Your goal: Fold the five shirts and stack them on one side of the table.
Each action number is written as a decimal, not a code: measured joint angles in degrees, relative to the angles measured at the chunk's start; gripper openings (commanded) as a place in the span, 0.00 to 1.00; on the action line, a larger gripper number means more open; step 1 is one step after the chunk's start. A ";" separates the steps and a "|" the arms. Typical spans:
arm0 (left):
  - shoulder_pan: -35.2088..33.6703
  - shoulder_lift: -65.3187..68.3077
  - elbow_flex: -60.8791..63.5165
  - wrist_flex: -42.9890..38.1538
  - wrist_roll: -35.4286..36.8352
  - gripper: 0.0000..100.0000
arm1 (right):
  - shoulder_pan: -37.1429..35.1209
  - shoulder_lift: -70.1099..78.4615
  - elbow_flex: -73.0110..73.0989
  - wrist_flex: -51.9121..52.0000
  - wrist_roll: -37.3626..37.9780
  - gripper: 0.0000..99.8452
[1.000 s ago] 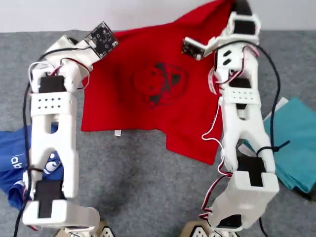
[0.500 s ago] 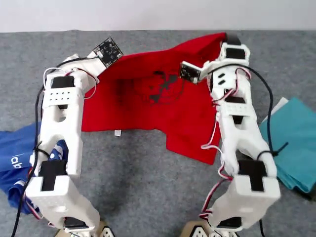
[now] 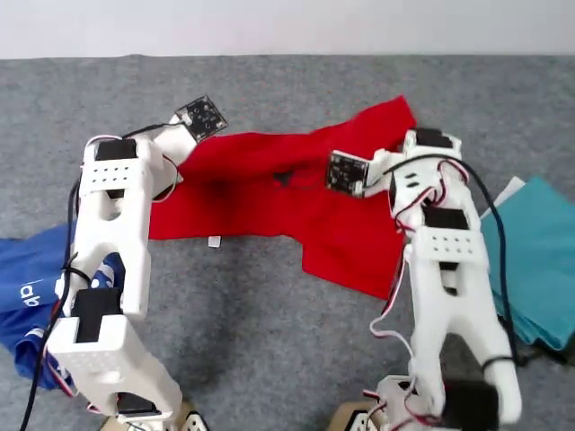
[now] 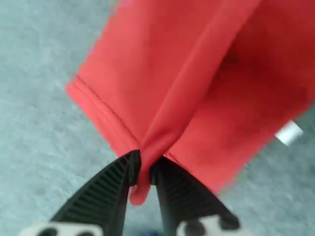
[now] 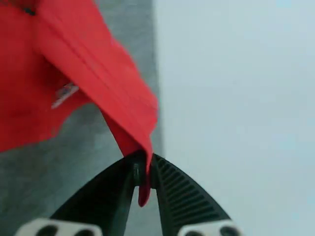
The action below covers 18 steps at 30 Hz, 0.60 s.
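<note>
- Left gripper (image 4: 142, 179) is clamped on a pinch of the red shirt (image 3: 269, 193), at its upper-left corner in the high view. A blue shirt (image 3: 27, 296) sits crumpled at the left edge.
- Red shirt is spread mid-frame on the grey table (image 3: 269, 359), long axis running left to right, with the loose cloth lying below both grippers, toward the bottom of the frame.
- Right gripper (image 5: 144, 172) is pinching the upper-right corner, so I'd guess the fold needs an even downward pull.
- Teal shirt (image 3: 539, 242) lies at the right edge.
</note>
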 measured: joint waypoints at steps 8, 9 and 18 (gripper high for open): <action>-0.53 3.96 0.62 1.93 0.00 0.01 | 0.18 -8.62 0.79 21.27 0.00 0.01; -0.53 5.27 0.62 1.93 0.00 0.01 | 0.18 -9.49 0.79 23.65 0.00 0.01; -0.53 11.78 -0.53 2.11 0.88 0.01 | 0.18 -12.48 0.79 40.26 0.00 0.01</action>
